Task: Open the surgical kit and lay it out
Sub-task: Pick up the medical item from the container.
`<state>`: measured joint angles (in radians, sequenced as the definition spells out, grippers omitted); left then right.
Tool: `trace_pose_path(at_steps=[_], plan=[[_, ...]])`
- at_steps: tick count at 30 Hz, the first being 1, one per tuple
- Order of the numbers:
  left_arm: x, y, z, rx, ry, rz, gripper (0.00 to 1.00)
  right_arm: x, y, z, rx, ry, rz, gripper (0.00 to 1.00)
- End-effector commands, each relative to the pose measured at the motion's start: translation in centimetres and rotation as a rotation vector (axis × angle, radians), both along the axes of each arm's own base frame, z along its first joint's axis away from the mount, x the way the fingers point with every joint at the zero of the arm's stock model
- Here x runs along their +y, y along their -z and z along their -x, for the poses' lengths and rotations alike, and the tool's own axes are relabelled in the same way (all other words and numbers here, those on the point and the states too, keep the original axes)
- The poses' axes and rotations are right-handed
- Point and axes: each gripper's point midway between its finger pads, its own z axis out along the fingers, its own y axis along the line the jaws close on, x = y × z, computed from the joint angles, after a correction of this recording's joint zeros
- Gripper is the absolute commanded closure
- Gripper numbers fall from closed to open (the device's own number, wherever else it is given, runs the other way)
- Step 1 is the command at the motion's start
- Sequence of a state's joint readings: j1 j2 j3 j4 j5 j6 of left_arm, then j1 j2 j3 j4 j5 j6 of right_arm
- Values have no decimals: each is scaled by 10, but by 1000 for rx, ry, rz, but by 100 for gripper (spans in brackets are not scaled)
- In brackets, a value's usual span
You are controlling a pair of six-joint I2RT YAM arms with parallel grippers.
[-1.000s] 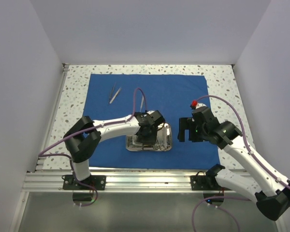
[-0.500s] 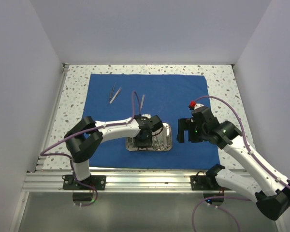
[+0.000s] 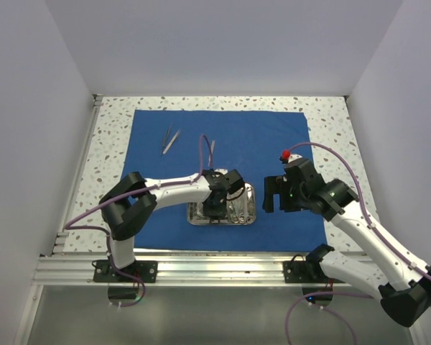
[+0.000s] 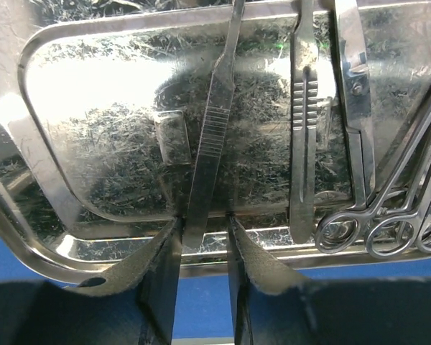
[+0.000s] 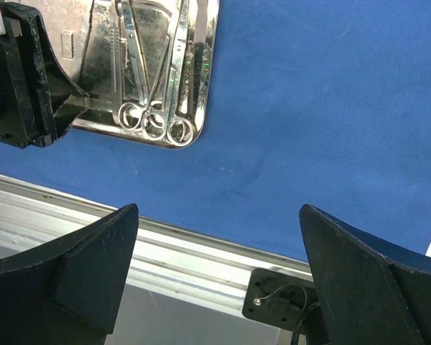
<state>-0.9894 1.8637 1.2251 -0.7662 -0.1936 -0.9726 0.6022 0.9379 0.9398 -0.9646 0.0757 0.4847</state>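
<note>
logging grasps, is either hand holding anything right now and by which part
Left hand brackets the near end of a thin silver ribbed instrument lying in the shiny steel tray; a firm pinch cannot be told. Right hand is open, holding nothing.

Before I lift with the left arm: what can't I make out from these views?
- Left wrist: whether the left gripper pinches the flat tool or just flanks it; its tip runs off the top edge.
- Top view: tray contents too small, half under that gripper.
- Right wrist: tray's far end cut by the top edge.
</note>
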Motion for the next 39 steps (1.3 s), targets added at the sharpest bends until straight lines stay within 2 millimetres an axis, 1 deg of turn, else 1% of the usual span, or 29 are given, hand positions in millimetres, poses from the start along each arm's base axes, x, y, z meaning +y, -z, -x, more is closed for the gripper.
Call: trace_pose_path(at_steps=[1,4,5,6,7,10,11,13,14,16,17,19,20,25,29,31,32,33,34,35,37,38,39], plan=[[4,36,16,88,21,-29,67,2,-3,-1,-13,-22,-5,2],[5,34,14,86,23,-28,81,2,-2,-2,-10,-21,-1,2],[4,33,14,82,26,-27,92,2,-1,-2,-8,-22,2,2],[5,33,11,80,21,-29,98,2,-1,-2,-8,-22,2,2],[7,32,11,81,20,-36,100,2,-1,-2,-7,-21,5,2],[4,22,4,65,29,-37,100,1,-1,-3,-9,-14,9,2],[-2,13,-3,44,37,-24,100,0,-1,-3,-9,-12,11,2],[-2,1,-9,23,42,-36,100,0,-1,-3,-10,-6,13,2],[-10,-11,-18,-4,51,-15,100,-1,-1,-3,-11,-5,17,2],[-11,-22,-26,-22,52,-17,100,-2,-1,-4,-12,1,18,2],[-18,-32,-33,-42,61,0,100,-2,-1,-5,-15,4,20,2],[-18,-39,-42,-52,59,1,100,-2,0,-5,-11,11,23,2],[-22,-46,-48,-66,66,13,100,-3,0,-6,-13,16,26,2],[-18,-50,-63,-74,66,1,100,-5,1,-8,-11,35,37,2],[-15,-60,-78,-109,65,12,100,-6,3,-10,-12,48,47,2],[-10,-63,-91,-123,49,14,100,-7,4,-11,-12,55,57,2],[-11,-68,-99,-138,52,23,100,-8,4,-12,-12,60,60,2],[-6,-68,-109,-141,38,20,100,-8,4,-12,-11,64,63,2],[-7,-75,-120,-163,43,27,100,-10,4,-13,-11,69,72,2],[-2,-76,-131,-172,28,24,100,-10,4,-13,-13,70,73,2],[0,-81,-148,-197,23,21,100,-11,5,-14,-14,79,79,1],[-3,-92,-162,-231,33,35,100,-12,6,-14,-10,84,84,2],[4,-86,-174,-221,18,18,100,-13,6,-15,-11,90,87,2]])
